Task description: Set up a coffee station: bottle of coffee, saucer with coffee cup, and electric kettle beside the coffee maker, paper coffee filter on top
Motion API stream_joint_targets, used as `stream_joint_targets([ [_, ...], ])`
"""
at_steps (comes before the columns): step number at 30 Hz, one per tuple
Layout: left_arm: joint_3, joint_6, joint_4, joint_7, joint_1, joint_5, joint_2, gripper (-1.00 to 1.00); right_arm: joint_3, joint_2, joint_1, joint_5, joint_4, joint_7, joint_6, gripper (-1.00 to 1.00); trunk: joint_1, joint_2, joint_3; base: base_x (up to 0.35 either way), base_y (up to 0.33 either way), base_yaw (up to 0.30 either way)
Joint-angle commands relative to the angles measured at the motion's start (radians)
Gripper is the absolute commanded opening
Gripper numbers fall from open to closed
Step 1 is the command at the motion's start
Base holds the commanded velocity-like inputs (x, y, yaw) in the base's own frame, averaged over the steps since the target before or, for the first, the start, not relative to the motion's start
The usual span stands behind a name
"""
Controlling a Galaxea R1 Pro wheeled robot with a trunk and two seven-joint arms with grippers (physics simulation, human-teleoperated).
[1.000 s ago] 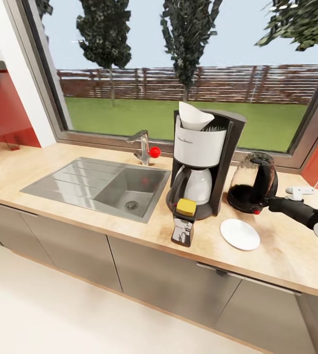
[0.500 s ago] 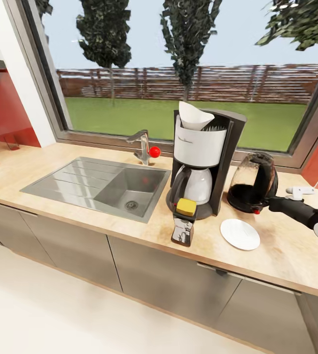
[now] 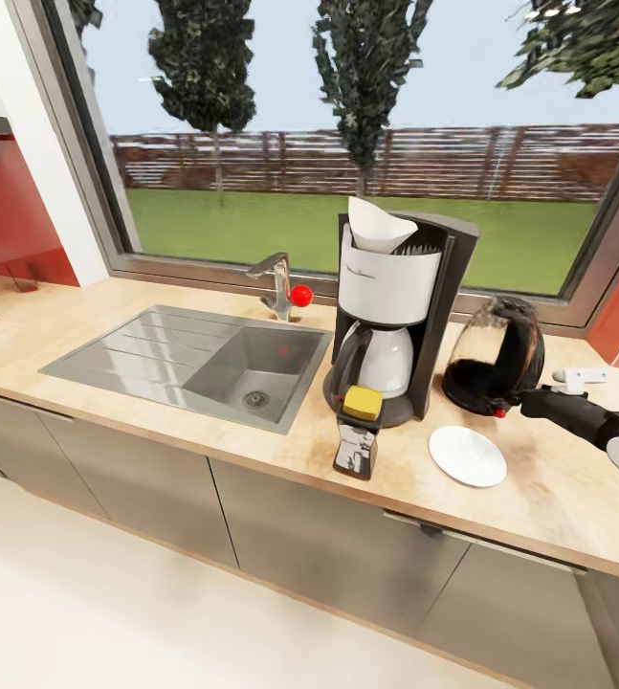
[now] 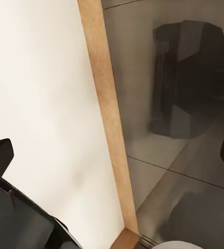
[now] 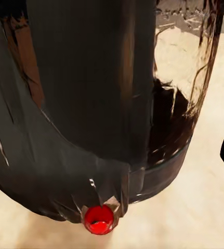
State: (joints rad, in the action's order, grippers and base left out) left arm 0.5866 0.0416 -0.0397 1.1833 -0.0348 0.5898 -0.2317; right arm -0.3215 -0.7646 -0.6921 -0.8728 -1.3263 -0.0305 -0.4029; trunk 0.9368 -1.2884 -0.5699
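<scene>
on countertop (image 3: 558,498): one coffee maker (image 3: 400,316), one kettle (image 3: 494,356), one saucer (image 3: 467,455).

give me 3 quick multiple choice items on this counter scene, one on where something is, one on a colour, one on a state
1. Where is the saucer?
A. in the sink
B. on the counter in front of the kettle
C. on top of the coffee maker

2. What colour is the kettle's switch?
A. red
B. blue
C. green

3. How does the paper filter sit?
A. flat on the counter
B. in the sink
C. on top of the coffee maker

Answers: 1 B, the white saucer lies on the counter before the kettle. 2 A, the switch glows red at the kettle's base. 3 C, the filter rests atop the coffee maker.
</scene>
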Motion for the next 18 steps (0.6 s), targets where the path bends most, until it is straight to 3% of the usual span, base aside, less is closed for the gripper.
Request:
stream_joint_targets([
  [1,-0.008,0.004,-0.001,0.002,-0.001,0.01,0.0,1.0,-0.002,-0.001,-0.001,-0.006,-0.001,-0.003,-0.002,1.0,0.0,-0.001,-0.001,0.0,0.0,0.0],
  [18,-0.008,0.005,-0.002,0.002,-0.001,0.01,0.0,1.0,-0.002,-0.001,-0.001,-0.006,-0.001,-0.003,-0.002,1.0,0.0,-0.001,-0.001,0.0,0.0,0.0],
])
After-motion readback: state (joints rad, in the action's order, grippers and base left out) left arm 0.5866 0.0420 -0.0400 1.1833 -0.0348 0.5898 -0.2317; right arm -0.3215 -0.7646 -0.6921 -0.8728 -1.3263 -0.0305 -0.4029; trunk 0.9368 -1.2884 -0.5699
